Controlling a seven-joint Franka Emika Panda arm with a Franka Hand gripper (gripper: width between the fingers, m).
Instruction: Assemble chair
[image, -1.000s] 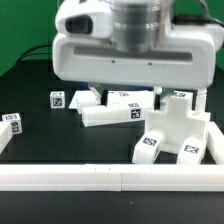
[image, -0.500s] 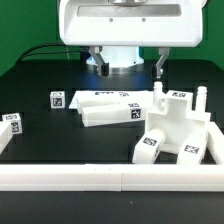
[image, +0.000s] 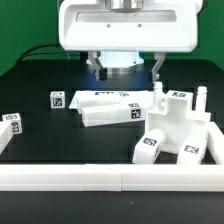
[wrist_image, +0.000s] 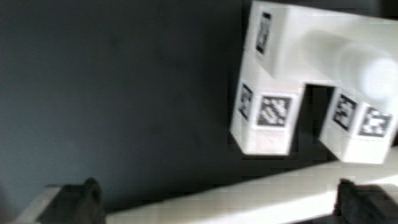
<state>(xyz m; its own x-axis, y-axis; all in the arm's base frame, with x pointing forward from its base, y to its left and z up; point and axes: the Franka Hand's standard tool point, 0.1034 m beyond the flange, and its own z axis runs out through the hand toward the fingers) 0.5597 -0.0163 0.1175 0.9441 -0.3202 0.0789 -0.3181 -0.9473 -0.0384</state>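
Note:
The chair lies in loose white tagged parts. The boxy seat frame (image: 176, 131) rests at the exterior view's right, against the rail, and shows at the upper right of the wrist view (wrist_image: 294, 90). Two flat tagged bars (image: 106, 108) lie mid-table. A pegged part (image: 181, 97) stands behind the seat frame. Small tagged pieces lie at the left (image: 57, 99) (image: 12, 121). My gripper (image: 127, 68) hangs high above the bars, open and empty, touching nothing. Its dark fingertips (wrist_image: 71, 202) show at the edge of the wrist view, wide apart.
A long plain white rail (image: 100, 179) runs along the table's front edge and turns back along the exterior view's right side (image: 216, 130); it also shows in the wrist view (wrist_image: 231, 192). The table top is black.
My gripper has moved away from the exterior camera, uncovering the bars and the pegged part. It has kept moving in the last half second. No part has moved.

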